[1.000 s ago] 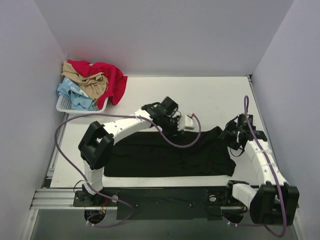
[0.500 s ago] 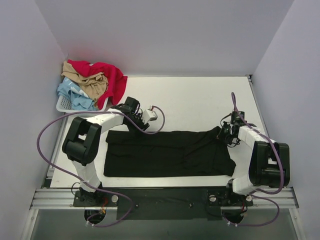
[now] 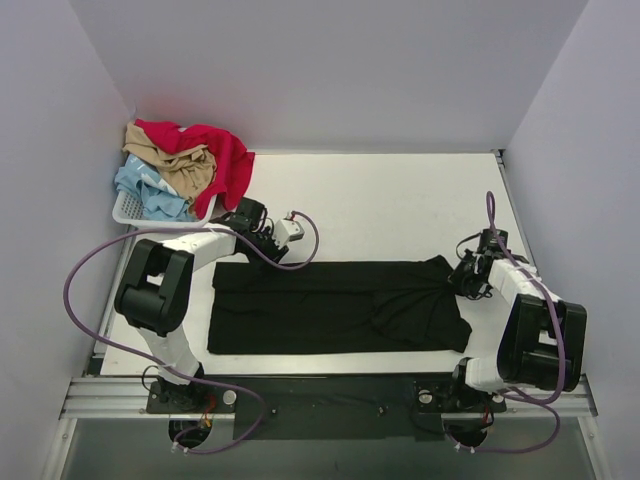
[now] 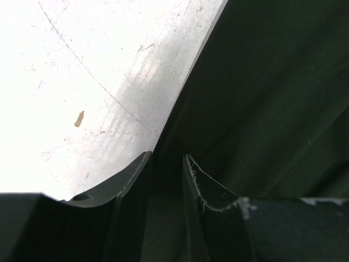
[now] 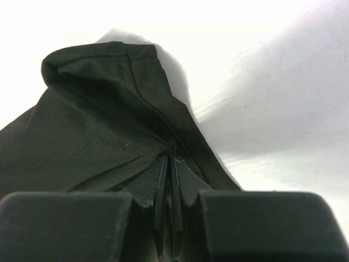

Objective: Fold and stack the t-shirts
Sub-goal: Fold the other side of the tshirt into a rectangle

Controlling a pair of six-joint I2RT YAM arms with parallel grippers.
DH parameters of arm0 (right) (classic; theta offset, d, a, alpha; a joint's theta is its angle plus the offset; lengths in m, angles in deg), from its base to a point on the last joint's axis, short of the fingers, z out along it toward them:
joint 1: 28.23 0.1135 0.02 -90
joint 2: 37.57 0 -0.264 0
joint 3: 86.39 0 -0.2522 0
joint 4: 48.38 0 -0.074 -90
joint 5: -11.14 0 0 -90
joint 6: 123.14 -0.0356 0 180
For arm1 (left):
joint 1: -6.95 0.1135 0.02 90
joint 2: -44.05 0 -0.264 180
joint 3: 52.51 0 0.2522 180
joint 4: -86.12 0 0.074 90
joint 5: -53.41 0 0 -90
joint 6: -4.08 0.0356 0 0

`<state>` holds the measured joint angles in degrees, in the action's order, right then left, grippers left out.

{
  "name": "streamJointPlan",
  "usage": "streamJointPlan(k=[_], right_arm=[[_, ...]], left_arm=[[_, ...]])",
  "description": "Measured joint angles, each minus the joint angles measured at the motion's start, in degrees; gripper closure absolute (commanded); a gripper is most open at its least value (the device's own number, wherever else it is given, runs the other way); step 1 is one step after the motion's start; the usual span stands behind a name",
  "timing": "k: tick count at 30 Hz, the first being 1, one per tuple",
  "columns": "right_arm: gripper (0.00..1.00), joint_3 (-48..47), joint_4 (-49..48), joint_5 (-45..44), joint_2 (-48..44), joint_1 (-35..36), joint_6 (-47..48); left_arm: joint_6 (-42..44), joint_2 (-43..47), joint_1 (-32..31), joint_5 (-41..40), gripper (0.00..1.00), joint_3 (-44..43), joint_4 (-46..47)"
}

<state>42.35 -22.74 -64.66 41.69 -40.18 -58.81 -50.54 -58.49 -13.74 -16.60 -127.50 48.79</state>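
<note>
A shirt [image 3: 340, 305] is lying spread flat across the near half of the counter [image 3: 400, 200]. A basket [image 3: 128, 210] is sitting in the far left corner, with a heap of shirts [image 3: 185, 160] lying in it and hanging over its right rim. The left fingers [image 4: 131, 174] are straddling the shirt's far left edge. The right fingers [image 5: 162, 185] are sitting at its far right corner, with cloth between them.

1. The left claw [image 3: 264, 248] has swung from the middle of the black t-shirt's [image 3: 330, 305] far edge to its far-left corner, its jaws narrowing astride the hem.
2. The right claw [image 3: 463, 280], parted a second ago, has pinched closed on the shirt's right-hand edge.
</note>
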Motion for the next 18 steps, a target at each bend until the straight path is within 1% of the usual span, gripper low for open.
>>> streamJointPlan(k=[2,3,4,5,7,9,10,12,15,18], right_arm=[[0.99,0.0,0.1,0.6,1.0,-0.4,0.0],[0.88,0.0,0.2,1.0,1.8,-0.7,0.0],[0.82,0.0,0.2,1.4,2.6,-1.1,0.0],[0.75,0.0,0.2,2.2,3.1,-1.5,-0.4],[0.70,-0.5,0.2,3.2,3.3,-2.2,-0.3],[0.69,-1.3,1.0,3.3,3.3,-2.4,0.2],[0.69,-1.9,1.6,3.3,3.2,-2.3,0.5],[0.68,-3.5,3.3,3.1,2.8,-2.1,1.4],[0.65,-6.3,5.1,1.5,0.2,-0.9,2.6],[0.64,-11.5,6.2,-0.2,-1.1,1.7,4.3]], left_arm=[[0.0,0.0,0.0,0.0,0.60,0.1,0.3],[0.0,0.0,0.1,0.0,0.58,0.1,0.4],[0.0,0.1,0.1,0.0,0.57,0.1,0.3],[0.0,0.3,0.1,-0.1,0.53,0.1,0.4],[0.5,0.8,0.1,-0.4,0.49,0.3,0.1],[1.3,1.8,0.2,-0.5,0.46,0.4,-1.2],[1.7,2.6,0.3,-0.3,0.42,0.4,-2.2],[2.7,4.8,0.5,0.4,0.42,0.2,-4.7],[3.7,8.2,0.7,0.9,0.42,-1.5,-8.8],[4.8,10.4,2.2,1.0,0.47,-4.0,-12.5]])
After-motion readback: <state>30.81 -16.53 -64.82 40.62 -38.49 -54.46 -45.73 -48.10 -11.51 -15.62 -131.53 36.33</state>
